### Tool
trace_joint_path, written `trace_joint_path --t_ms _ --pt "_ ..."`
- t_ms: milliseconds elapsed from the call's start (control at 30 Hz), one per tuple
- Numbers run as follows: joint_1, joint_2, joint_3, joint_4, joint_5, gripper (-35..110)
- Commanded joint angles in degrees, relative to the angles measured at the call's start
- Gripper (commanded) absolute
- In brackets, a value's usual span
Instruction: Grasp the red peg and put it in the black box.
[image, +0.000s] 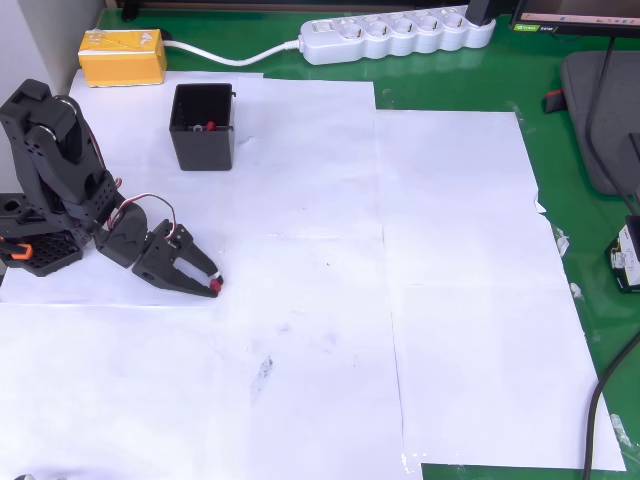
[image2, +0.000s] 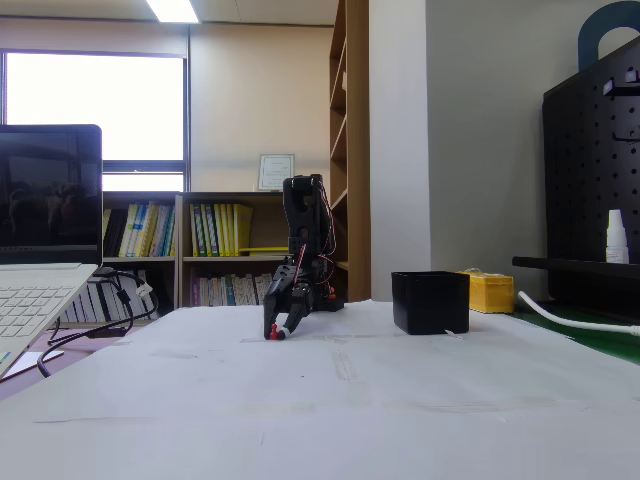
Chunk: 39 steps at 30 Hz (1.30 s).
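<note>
Gripper low on white paper, fingers pinching red peg at tips. Black box at 12 o'clock from it, well apart; sm. red bit inside.

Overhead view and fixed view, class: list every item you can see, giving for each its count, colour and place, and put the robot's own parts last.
red peg: one visible at the tool tips, red, low over the white paper; a small red item also lies inside the box, unclear what.
black box: one, black, open-topped, on the paper above the arm in the overhead view.
yellow block: one, yellow, top-left corner beside the paper.
power strip: one, white, top edge on the green mat.
white paper: several sheets, white, covering the green mat.
laptop: one, silver with dark screen, left in the fixed view.
bookshelf: one, wooden, behind the table.
arm: one, black, left side.
tool: one, black, closed on the peg.
</note>
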Motion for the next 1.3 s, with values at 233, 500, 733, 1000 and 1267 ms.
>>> trace_joint_path --t_ms 233,500,733,1000,1267 --pt "1.49 0.18 -1.23 -0.26 -0.09 0" --pt "1.49 -1.23 -1.14 0.26 -1.32 0" --pt "1.58 -6.59 2.2 6.68 -1.23 0" --pt "0.7 -17.31 20.13 41.4 0.44 0" --pt "0.0 -23.64 39.2 75.67 4.31 0"
